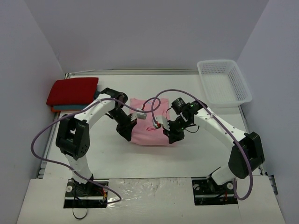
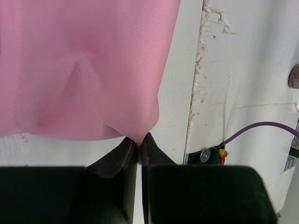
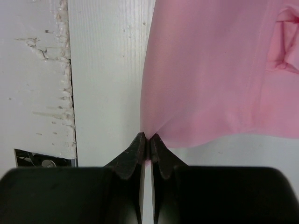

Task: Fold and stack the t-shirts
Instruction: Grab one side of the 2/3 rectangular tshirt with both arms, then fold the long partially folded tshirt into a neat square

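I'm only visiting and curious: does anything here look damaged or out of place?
Only small things. The table is chipped and flaking along a seam, seen in both wrist views. The pink shirt is puckered where the left gripper and right gripper pinch its near corners.

Both arms bend inward; the black two-finger left gripper and black two-finger right gripper each clamp a near corner of the light pink cloth t-shirt
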`<state>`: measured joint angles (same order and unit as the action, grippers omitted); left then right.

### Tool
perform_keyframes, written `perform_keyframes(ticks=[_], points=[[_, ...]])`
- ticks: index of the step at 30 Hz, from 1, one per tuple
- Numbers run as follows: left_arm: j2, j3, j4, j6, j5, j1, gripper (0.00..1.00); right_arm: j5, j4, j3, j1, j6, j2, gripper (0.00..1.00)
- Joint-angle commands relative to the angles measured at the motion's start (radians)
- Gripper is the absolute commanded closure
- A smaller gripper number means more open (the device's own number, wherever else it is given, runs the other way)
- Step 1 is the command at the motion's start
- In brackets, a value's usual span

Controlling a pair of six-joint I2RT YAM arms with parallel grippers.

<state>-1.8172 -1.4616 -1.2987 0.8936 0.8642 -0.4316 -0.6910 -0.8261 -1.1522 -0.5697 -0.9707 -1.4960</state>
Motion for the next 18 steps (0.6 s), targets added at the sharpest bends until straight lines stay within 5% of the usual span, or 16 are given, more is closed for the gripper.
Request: perform_keyframes(ticks=[1, 18], points=[[0.096, -0.052, -0.071, -0.025, 0.042, 0.004, 0.98, -0.041, -0.09, -0.067, 0.01, -0.025, 0.026, 1.0], [0.095, -0.143, -0.034, -0.068, -0.002, 0.051, 0.98, -0.012, -0.093, -0.245, 0.126, -0.097, -0.05, 1.0]])
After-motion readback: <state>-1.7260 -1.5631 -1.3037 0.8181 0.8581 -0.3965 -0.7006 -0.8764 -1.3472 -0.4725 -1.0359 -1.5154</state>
